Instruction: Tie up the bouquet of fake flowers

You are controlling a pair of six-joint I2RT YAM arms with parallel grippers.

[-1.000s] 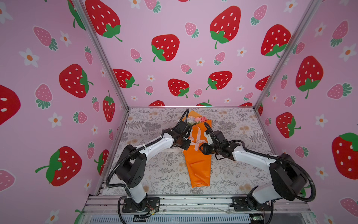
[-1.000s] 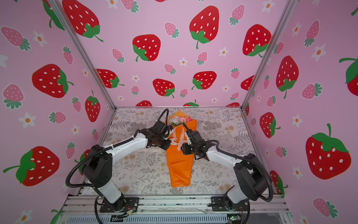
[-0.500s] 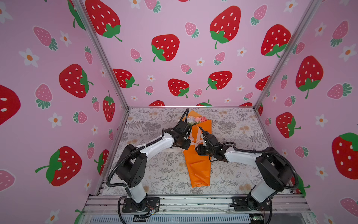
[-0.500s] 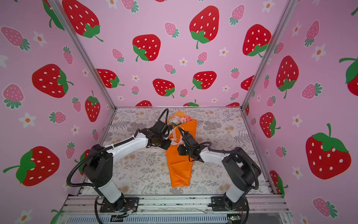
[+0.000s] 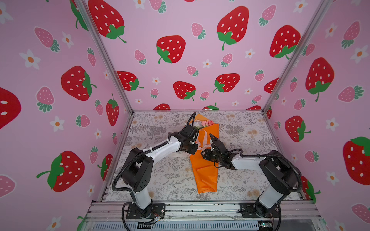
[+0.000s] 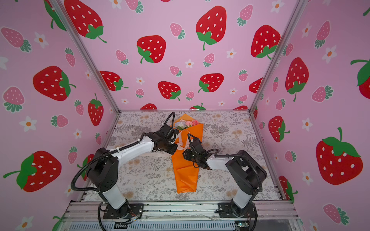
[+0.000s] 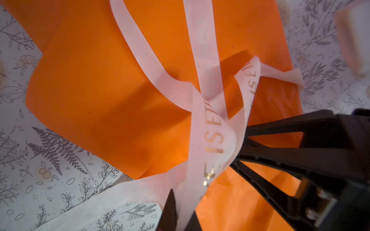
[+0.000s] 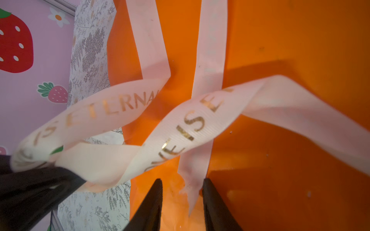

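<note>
Mid-table, lying flat: bouquet of fake flowers [image 5: 204, 176], narrow folded end toward the near edge, open end w/ white & pink blooms [image 6: 186, 124] toward the back wall. Its orange wrap [image 8: 300, 50] creased, one fold across the lower part. Over the wrap's middle, cream ribbon [image 7: 212, 138] w/ gold lettering, strands crossed, one big loop lying on the paper toward the blooms, other loops loose & raised off it; no tight knot visible. At the wrap's left edge, left gripper [image 7: 180, 208], jaws closed down on a strand of ribbon, strand pinched btwn the black fingers & rising from them toward the crossing. From the right side, over the wrap, right gripper [image 8: 182, 181], jaws partway apart, ribbon's cut end hanging btwn the fingertips [image 8: 152, 204]; not pinched, tho one edge of that end v. close to a finger. In right wrist view, left gripper's dark body w/ a lettered loop coming out of it, beside the wrap. Grippers near each other but apart, ribbon crossing btwn them. Underneath, floral-print table [image 5: 170, 180]; around it on three sides, pink strawberry-print walls [image 5: 190, 66]
</note>
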